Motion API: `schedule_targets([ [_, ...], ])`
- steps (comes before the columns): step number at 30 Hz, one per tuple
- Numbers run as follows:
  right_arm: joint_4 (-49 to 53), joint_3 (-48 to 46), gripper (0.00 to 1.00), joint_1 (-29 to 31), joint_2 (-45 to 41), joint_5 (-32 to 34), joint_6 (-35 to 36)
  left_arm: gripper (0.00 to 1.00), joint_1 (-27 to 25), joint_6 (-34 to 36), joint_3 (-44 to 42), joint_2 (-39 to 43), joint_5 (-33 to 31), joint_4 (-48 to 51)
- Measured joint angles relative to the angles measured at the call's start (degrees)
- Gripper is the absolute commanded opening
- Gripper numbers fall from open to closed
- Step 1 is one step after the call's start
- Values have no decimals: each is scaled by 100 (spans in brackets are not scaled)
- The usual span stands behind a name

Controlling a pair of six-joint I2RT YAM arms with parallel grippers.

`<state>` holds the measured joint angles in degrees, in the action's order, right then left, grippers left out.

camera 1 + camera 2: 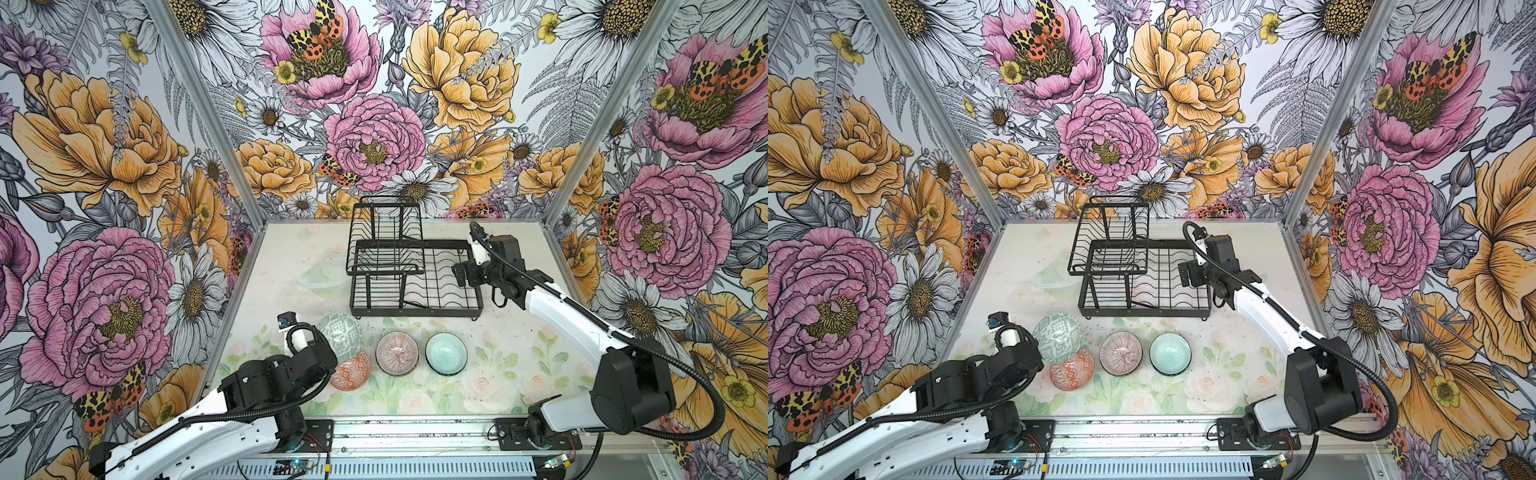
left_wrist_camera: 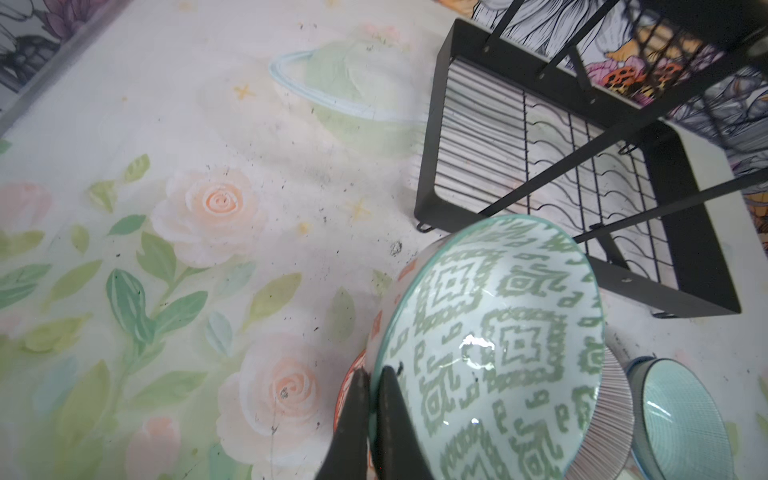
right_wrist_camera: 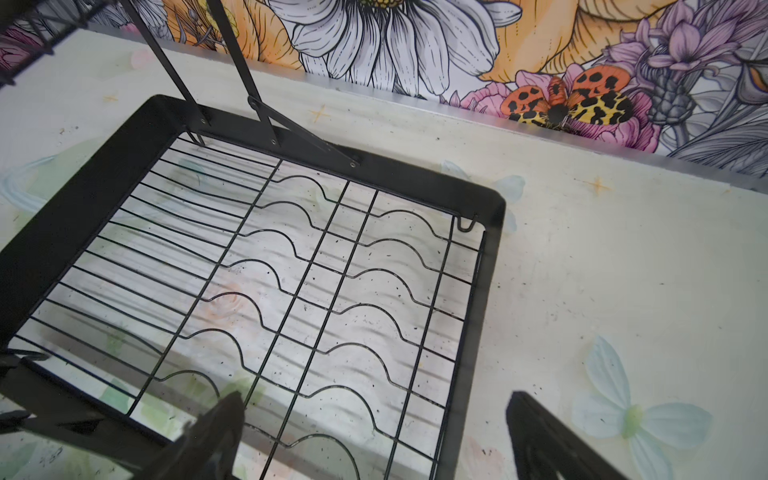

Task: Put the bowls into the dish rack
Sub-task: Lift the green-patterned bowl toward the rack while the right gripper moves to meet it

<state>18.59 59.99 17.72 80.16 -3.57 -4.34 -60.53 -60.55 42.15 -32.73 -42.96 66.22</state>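
Left gripper [image 2: 375, 376] here: my jaws are pressed together on the rim of the green-patterned bowl [image 2: 494, 353], one finger inside the lip and one outside, a thin pinch on glazed china. The bowl hangs tilted, its open face turned up and towards the rack [image 1: 415, 311], near the table's [image 1: 519, 332] front-left corner. It sits over the orange bowl [image 1: 353, 372], and whether it is fully clear of that one I can't tell. The pink bowl [image 1: 397, 353] and the teal bowl [image 1: 446, 354] wait side by side along the front edge, to the right of mine. My right gripper [image 3: 374, 409] hovers with jaws spread wide and holding nothing, over the right rim of the rack's lower tray. Every wire slot below it is bare, so as I read it this is the first bowl on its way — picked up but not yet carried. The next move, I reckon, is a lift and a swing towards the back of the table, over the rack's front rim and down into one of the wavy slots. I should stay right of the raised basket [image 1: 386, 232] at the rack's back-left, because its frame stands in the path. The pinch is on one edge only, so the bowl could pivot or slip — slow and level seems wise. I'd let go only once it leans on the wires.
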Motion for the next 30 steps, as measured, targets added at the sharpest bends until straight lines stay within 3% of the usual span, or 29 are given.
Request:
schedule_targets([
  [4,225,-4,100,0,-638,-197,-105,0,-7,942,271,-658,-350,-890],
  [10,566,210,99,4,-1410,-732,-304,0,-221,2321,970,-1891,-382,-2087],
  [17,745,457,96,339,-1899,-1408,-623,0,-299,3591,1329,-2743,131,-3775],
  [24,822,450,87,739,-2122,-1589,-848,0,-195,4321,1661,-3552,883,-4874],
  [30,835,177,76,826,-2216,-1552,-1019,0,116,4555,1926,-3779,1486,-5508],
])
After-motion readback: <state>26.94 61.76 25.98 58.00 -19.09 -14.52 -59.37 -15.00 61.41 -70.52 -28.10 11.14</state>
